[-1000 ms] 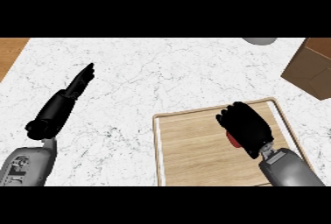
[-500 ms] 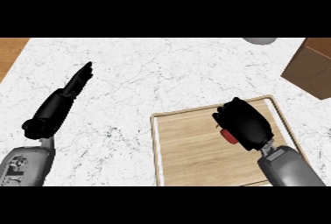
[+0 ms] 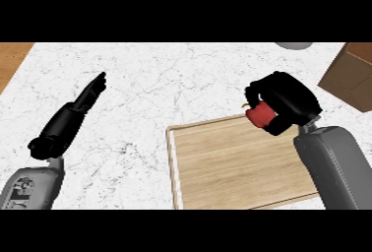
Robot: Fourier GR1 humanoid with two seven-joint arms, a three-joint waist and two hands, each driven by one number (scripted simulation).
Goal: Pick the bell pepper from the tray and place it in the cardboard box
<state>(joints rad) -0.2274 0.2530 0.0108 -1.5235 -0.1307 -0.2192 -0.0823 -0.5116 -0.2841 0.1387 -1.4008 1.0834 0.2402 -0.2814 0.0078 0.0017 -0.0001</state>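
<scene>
Since the counter (image 3: pixel 167 74) is the biggest thing here, I begin with it: white marble, running left to right under both my arms. Near and right lies the tray (image 3: pixel 232 167), pale wood with a raised rim, its floor bare. At the far right edge sits the box (image 3: pixel 354 74), brown, only partly in view, just beyond the tray's far corner. My left hand (image 3: pixel 85 98) rests at the left, fingers straight and together, holding nothing. My right hand (image 3: pixel 285 101) hangs over the tray's far right corner, fingers curled round the pepper (image 3: pixel 260 115), which shows red beneath my palm with its stem poking left. I judge this 1 pepper light, hollow, waxy and a bit slippery, so wrapping its broad body suits better than pinching the stem.
</scene>
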